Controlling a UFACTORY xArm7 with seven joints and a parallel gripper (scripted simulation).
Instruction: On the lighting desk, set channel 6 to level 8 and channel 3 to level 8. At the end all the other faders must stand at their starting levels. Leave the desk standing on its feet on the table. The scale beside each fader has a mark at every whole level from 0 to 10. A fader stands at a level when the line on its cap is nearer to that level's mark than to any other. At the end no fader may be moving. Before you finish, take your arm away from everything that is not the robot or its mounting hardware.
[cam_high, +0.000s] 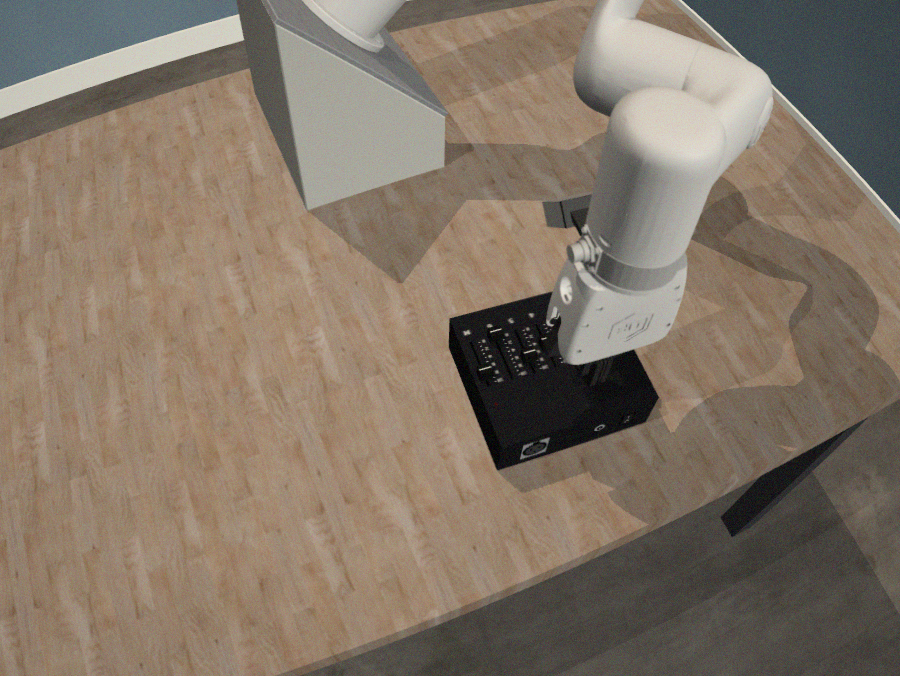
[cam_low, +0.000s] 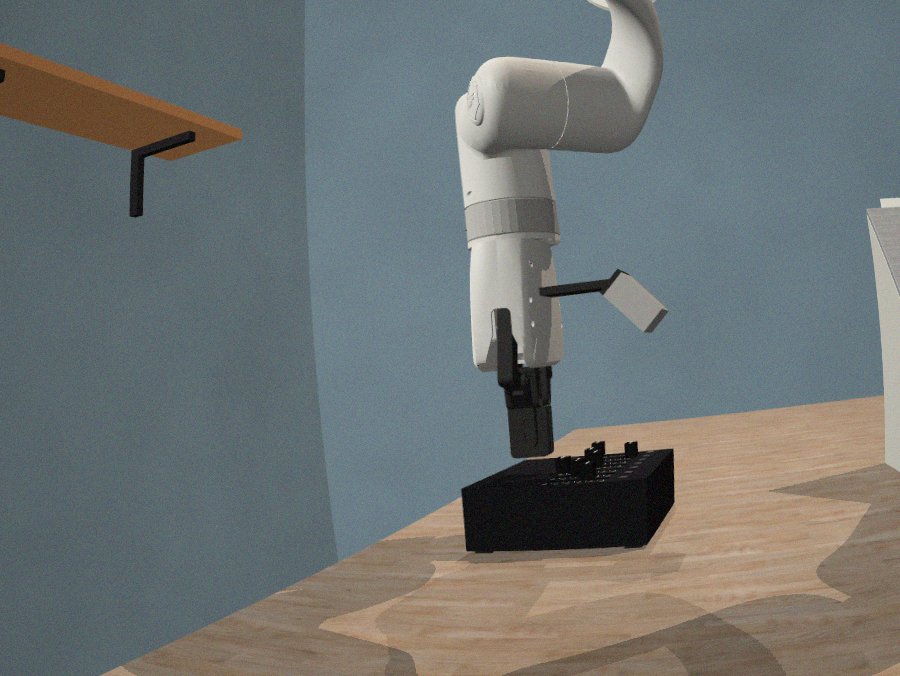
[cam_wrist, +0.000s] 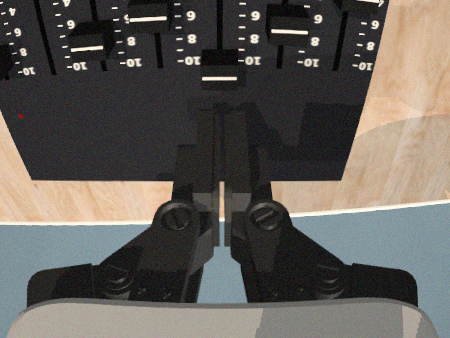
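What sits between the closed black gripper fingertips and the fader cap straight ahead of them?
In the wrist view only bare black panel of the lighting desk separates the shut gripper from the fader cap near level 10.

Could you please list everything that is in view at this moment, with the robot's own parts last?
Table: one, light wood, fills the top view.
Lighting desk: one, black box, on the table under the arm.
Fader caps: at least six in the wrist view, black with a white line; the middle one sits at the 10 end.
Shelf: one, orange-brown board on a black bracket, on the left wall.
Walls: blue-grey, behind the table.
Pedestal: one, pale grey, at the table's far side.
Arm: one, white, reaching over the desk.
Camera: one, grey, on the wrist.
Fingers: two, black, shut on nothing, just above the desk.
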